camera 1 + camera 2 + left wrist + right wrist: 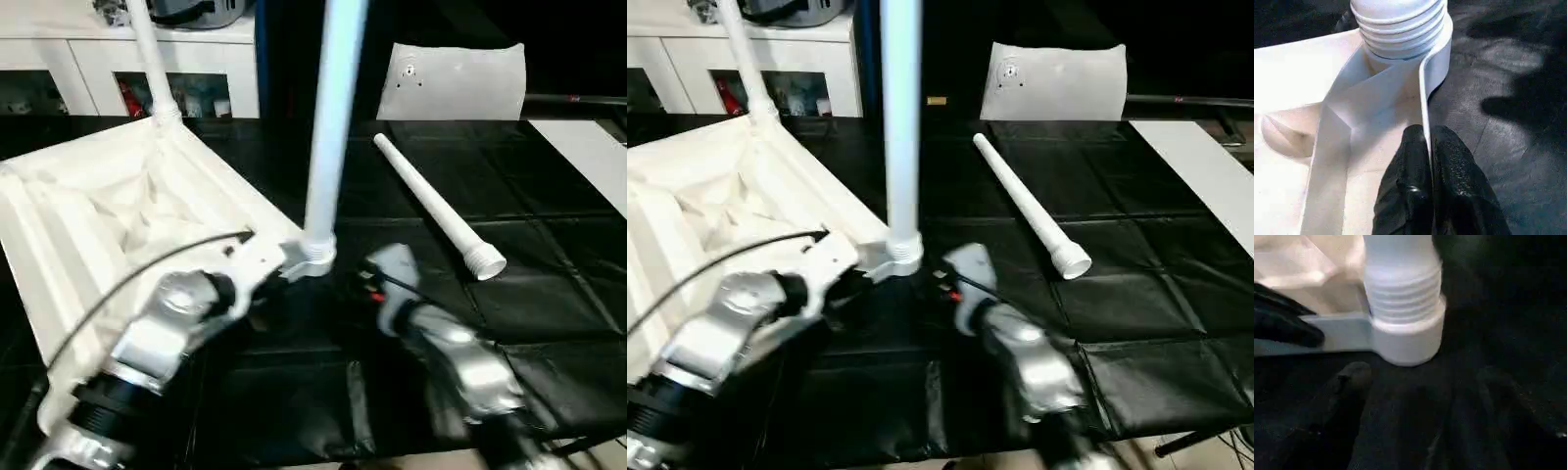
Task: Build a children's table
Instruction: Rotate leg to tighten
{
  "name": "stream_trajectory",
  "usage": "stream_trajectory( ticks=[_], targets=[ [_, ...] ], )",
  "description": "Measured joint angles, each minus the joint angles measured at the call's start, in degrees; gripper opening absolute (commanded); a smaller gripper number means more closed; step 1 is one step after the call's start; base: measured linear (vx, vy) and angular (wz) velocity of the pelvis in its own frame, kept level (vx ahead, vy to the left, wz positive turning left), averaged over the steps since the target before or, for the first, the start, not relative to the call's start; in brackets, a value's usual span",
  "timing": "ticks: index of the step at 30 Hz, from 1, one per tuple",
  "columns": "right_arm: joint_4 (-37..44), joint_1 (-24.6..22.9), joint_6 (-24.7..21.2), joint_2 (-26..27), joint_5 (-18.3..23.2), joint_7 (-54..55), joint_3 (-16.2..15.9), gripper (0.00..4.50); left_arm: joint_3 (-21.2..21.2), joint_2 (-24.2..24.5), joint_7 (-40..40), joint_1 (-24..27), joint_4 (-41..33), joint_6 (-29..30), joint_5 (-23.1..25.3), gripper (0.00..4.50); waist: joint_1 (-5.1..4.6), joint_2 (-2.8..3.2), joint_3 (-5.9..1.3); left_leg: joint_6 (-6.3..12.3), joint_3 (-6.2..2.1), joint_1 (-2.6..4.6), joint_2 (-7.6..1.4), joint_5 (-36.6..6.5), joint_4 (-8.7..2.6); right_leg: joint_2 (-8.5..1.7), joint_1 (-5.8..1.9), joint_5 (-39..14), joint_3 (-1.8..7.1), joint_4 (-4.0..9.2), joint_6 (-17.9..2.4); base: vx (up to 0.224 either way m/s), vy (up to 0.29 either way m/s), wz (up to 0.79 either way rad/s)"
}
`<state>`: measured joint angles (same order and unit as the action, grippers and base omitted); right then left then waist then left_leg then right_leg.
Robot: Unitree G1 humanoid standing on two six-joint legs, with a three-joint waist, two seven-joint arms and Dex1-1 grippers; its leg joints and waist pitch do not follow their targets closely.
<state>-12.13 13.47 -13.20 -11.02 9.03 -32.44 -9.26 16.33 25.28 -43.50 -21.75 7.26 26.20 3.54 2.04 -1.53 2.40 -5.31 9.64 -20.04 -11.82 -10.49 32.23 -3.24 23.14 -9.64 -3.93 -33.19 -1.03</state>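
Left gripper pins the table rim while a leg sits in the near corner socket

The left gripper (1429, 147) is clamped on the thin rim wall of the upturned table top (88, 225), its black fingers (1405, 186) pinched either side of it, just short of the corner socket (1437, 63). In that socket stands a leg (328, 127), some thread rings bare above the collar, so it probably needs more turning. The right gripper (1415, 396) hangs just before the socket with its jaws apart, gripping nothing. Best to hold the rim firm, close squarely on the leg low down, and twist without tilting it. Beyond, another leg (147, 54) stands at the far corner; a loose leg (436, 211) lies on the black work surface (549, 274).
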Motion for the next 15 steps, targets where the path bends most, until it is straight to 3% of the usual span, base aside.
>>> stream_trajectory(
  ticks=[6, 15],
  targets=[
    [3.31, -0.38, 0.32, -5.91, 2.58, -8.62, 1.56, 4.36, 0.54, 4.31, -8.15, -0.98, 4.78, -8.87, -1.64, 0.00, 0.47, 0.12, 0.04, 0.01, 0.01, 0.02, 0.00, -0.01, 0.03, -0.02, 0.00, 0.02, -0.02, 0.00, -0.03, 0.000, 0.000, 0.00],
    [2.87, 4.41, 4.10, -12.48, 2.53, -22.73, -2.50, 4.36, 3.07, 7.44, -20.25, -3.34, 10.55, -19.98, -2.67, 0.00, 2.78, 0.12, 0.03, 0.03, 0.09, 0.03, 0.02, -0.01, 0.20, -0.10, -0.08, 0.21, -0.02, -0.02, -0.37, 0.000, 0.000, 0.00]
  ],
)
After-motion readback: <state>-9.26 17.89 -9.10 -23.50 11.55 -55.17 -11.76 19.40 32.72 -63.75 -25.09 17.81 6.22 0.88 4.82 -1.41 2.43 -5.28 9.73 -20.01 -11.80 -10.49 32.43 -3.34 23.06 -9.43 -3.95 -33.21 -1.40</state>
